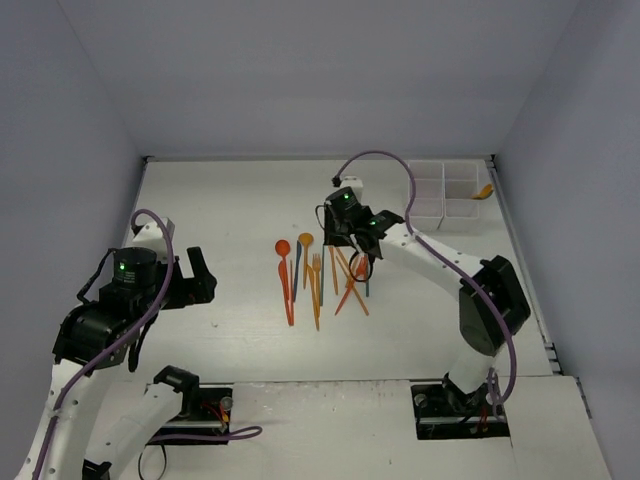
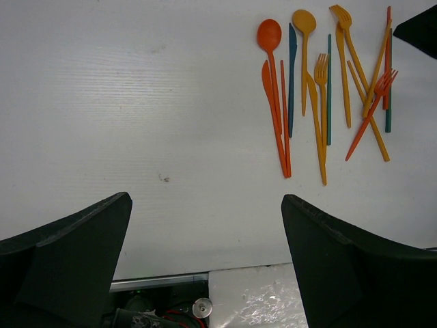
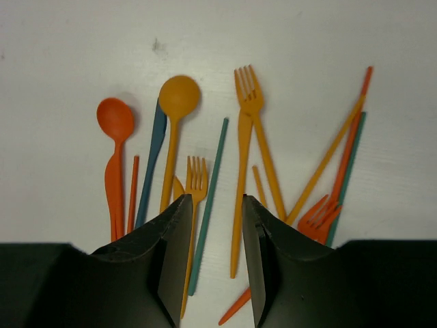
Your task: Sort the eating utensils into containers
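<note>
The white table lay between pale, bare walls. Low over it hung the right gripper, its fingers parted by only a narrow gap, with bare table showing between them and nothing in their hold. A thin teal handle ran just beside its left finger, and the handle of a long yellow knife lay along its right finger. A small fork lay close on the other side of the teal handle.

The step looked like choosing one piece from the utensils. It would probably go best if the fingers straddled a single handle squarely. The gap seemed too tight to take one without nudging its neighbour, so widening first would likely help. The crossed red and yellow pieces to the right looked harder to lift cleanly.

The tray stood in the far right corner, well apart from the pile, with one orange piece leaning in it. The left gripper hovered wide open and empty over bare table to the left.
</note>
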`<state>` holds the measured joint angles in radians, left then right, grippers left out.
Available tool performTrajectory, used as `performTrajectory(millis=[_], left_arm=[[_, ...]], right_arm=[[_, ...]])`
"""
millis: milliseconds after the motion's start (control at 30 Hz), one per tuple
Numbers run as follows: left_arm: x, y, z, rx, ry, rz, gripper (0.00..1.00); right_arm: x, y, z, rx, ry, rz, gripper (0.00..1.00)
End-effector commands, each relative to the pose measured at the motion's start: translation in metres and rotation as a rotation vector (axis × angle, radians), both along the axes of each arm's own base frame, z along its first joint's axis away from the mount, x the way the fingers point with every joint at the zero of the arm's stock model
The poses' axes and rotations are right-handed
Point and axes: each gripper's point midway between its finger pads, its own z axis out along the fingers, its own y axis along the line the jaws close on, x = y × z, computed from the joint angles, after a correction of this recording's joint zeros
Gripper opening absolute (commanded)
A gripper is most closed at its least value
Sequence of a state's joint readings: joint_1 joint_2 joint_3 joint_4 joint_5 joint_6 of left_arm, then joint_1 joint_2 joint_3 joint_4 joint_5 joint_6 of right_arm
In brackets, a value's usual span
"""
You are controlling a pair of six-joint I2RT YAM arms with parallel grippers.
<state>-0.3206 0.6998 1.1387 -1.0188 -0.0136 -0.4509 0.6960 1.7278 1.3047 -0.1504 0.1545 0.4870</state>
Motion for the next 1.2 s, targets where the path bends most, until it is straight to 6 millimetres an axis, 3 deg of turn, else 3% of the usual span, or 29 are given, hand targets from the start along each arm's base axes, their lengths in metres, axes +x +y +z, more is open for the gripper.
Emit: performTrajectory(millis=[0,300,567,1167], left_arm=[[0.007,-0.01,0.007,-0.054,-0.026,-0.004,0.9],[-0.003,-0.014,0.001,-0.097,-0.017,-0.017,0.9],[-0.009,-0.015,0.002,-0.111,-0.033,-0.03,0.9],[-0.018,-0.015,-0.003,-0.114,-0.015,-0.048,0.9]], right_arm=[[0.011,0.038,-0.009,0.035,0.025,0.024,0.32],[0.032,0.074,-0.044,-0.007,0.046,0.061,0.32],[0.043,0.077,-0.064,-0.03,0.054,0.011,0.32],[0.042,0.073,-0.097,-0.071,0.098,-0.019,0.24]])
